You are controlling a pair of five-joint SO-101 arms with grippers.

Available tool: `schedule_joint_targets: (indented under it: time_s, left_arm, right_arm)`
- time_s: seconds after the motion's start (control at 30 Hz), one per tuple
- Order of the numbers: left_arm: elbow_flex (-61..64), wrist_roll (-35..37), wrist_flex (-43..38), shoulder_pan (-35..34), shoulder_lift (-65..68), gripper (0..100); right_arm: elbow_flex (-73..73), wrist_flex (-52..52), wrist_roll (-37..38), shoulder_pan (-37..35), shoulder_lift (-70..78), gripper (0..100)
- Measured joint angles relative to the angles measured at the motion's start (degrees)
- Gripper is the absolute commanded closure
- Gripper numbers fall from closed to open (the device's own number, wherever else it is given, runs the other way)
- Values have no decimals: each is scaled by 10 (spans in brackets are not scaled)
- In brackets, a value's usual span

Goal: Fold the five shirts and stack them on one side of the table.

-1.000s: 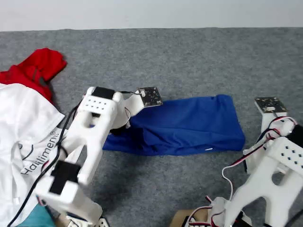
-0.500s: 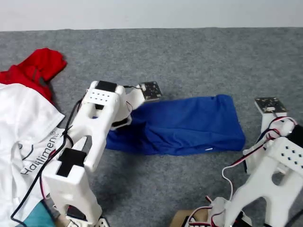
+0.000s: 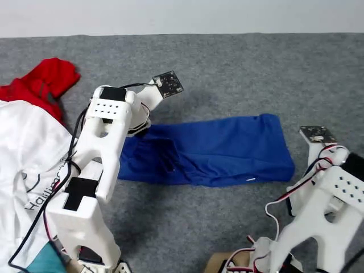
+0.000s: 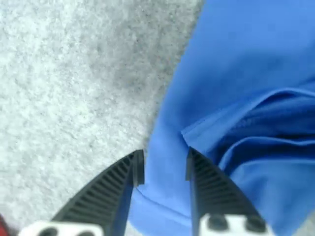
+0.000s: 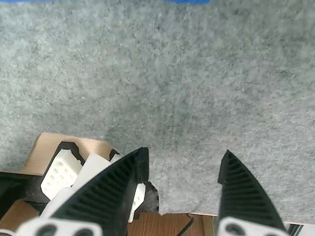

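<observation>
Blue shirt [image 3: 216,151], folded into 1 long wrinkled strip, lies mid-table [image 3: 239,74]. Left gripper [image 4: 165,160] hangs over its left end, jaws spread. Right gripper [image 5: 184,157], also spread, is near the table's front-right corner.

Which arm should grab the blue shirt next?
The left. The left gripper, open, hangs over the edge of the blue shirt; the right gripper is over bare grey mat, off the shirt.

The folded shirt [image 3: 227,151] lies centrally, other shirts [image 3: 28,159] heaped to its left.
</observation>
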Motion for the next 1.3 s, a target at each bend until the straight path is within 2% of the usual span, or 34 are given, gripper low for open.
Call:
schedule_joint_targets:
  time_s: [0.17, 0.37, 0.5, 0.7, 0.87, 1.17, 1.3]
  left_arm:
    - [-7, 6, 71, 2, -37, 857]
    - [-7, 6, 209, 40, -70, 991]
    - [-7, 6, 267, 80, -64, 996]
    - [-7, 10, 269, 129, 23, 996]
    - [-17, 10, 227, 164, 76, 996]
    - [-136, 41, 179, 171, 84, 996]
    - [-142, 48, 145, 171, 84, 996]
  right_arm:
    - [0, 0, 0, 0, 0, 753]
    - [0, 0, 0, 0, 0, 753]
    - [0, 0, 0, 0, 0, 753]
    - [0, 0, 0, 0, 0, 753]
    - [0, 0, 0, 0, 0, 753]
    - [0, 0, 0, 0, 0, 753]
    - [0, 0, 0, 0, 0, 753]
